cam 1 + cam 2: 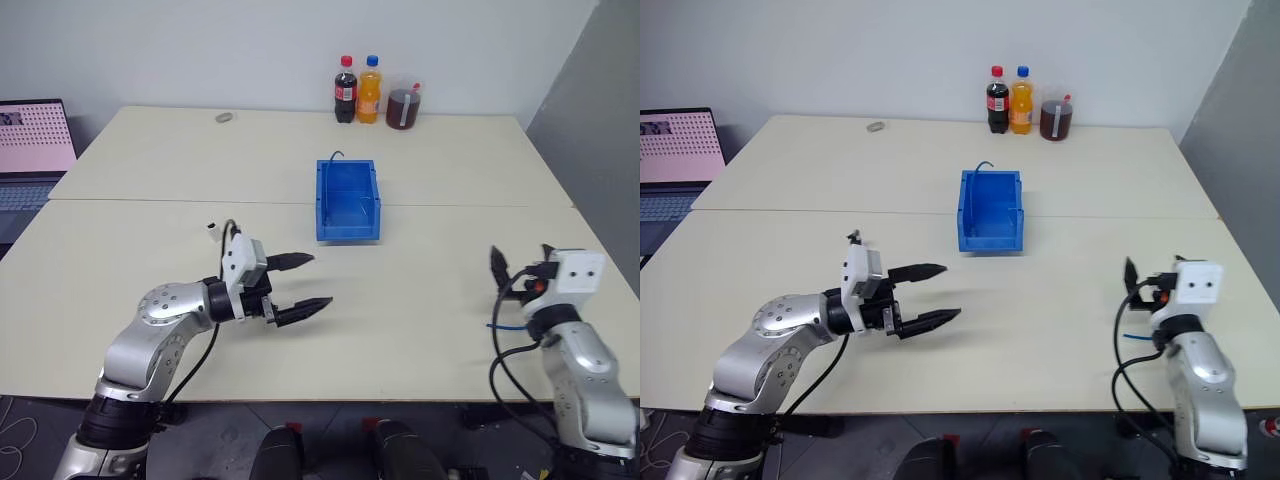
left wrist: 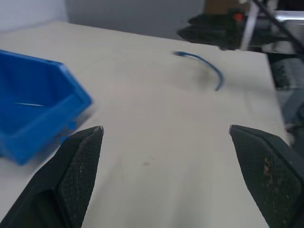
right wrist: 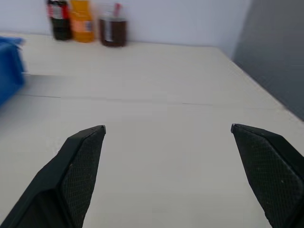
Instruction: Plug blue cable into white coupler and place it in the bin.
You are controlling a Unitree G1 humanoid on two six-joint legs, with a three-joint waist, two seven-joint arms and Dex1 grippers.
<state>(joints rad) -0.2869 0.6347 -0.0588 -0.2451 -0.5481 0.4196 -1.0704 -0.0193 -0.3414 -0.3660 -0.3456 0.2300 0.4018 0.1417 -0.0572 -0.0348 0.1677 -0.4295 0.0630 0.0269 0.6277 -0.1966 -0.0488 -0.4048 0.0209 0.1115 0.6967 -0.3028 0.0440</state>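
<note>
The bright-blue bin (image 1: pixel 348 200) stands at the table's middle, its sloped lip facing me. The blue cable (image 2: pixel 205 64) lies curved on the table beside my right arm, which hides most of it in the head views, where a short blue piece (image 1: pixel 500 325) shows. A tiny white block, the white coupler (image 1: pixel 212 227), lies on the table just behind my left hand. My left gripper (image 1: pixel 320 280) is open and empty, pointing right, in front of the bin. My right gripper (image 1: pixel 520 255) is open and empty, pointing forward at the table's right side.
Two bottles (image 1: pixel 357 90) and a cup of dark drink (image 1: pixel 403 107) stand at the table's far edge. A small greyish round object (image 1: pixel 224 117) lies far left. A laptop (image 1: pixel 35 140) sits off the left side. A thin cord tip (image 1: pixel 335 156) rises over the bin's far wall.
</note>
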